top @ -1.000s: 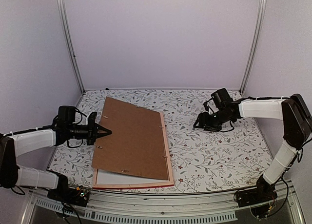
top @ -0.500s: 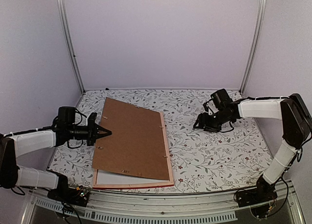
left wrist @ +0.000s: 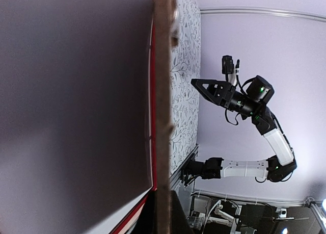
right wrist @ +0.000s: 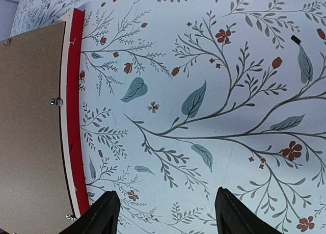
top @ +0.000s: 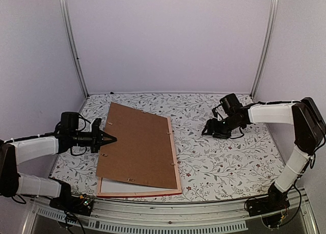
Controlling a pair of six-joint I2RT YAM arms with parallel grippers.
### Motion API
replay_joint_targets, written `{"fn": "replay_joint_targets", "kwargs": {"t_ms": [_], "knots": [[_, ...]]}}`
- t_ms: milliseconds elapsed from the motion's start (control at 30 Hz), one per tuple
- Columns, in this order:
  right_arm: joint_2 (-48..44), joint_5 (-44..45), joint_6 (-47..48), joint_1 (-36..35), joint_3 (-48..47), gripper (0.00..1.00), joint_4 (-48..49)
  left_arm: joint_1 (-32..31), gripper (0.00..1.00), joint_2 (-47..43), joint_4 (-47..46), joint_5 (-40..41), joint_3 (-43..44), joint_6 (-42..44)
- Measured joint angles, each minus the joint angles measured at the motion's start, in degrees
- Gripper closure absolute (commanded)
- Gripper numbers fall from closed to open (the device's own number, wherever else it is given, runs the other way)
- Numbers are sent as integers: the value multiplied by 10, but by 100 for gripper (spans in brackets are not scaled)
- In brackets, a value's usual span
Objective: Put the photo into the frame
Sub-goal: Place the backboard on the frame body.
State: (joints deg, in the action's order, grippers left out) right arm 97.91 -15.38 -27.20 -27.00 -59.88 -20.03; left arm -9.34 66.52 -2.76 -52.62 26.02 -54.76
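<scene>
1. Lilac walls all round, and a floral-print surface (top: 219, 162) down below.
2. On the near-left part of it lies the frame (top: 177, 167), pale wood back upward. A strip of its red edge shows in the right wrist view (right wrist: 76, 91).
3. On top sits the brown backing board (top: 137, 147), skewed against the rails and raised along its left side. The left wrist camera looks in underneath it.
4. At the near-left corner a white sheet (top: 114, 185) peeks out below the board. Which layer it is, I cannot tell.
5. Left end effector (top: 109, 138): pinched fully together on the board's left edge. In its own camera that edge (left wrist: 163, 91) runs straight down the middle.
6. Right end effector (top: 206, 132): well apart from the frame, off to its right, over bare floral print. Its jaws stand wide (right wrist: 165, 213), with nothing between them.
7. Against the earlier view there is next to nothing to report. The right end effector has crept a shade lower.
8. The board, the frame and the left arm sit exactly where they were.
</scene>
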Motion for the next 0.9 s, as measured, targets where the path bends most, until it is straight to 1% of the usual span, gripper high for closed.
{"fn": "replay_joint_targets", "kwargs": {"t_ms": [800, 900], "knots": [[7, 0, 0, 0, 2, 32, 4, -9, 100, 8, -17, 3, -12, -4], [7, 0, 0, 0, 2, 32, 4, -9, 96, 11, -20, 4, -12, -3]]}}
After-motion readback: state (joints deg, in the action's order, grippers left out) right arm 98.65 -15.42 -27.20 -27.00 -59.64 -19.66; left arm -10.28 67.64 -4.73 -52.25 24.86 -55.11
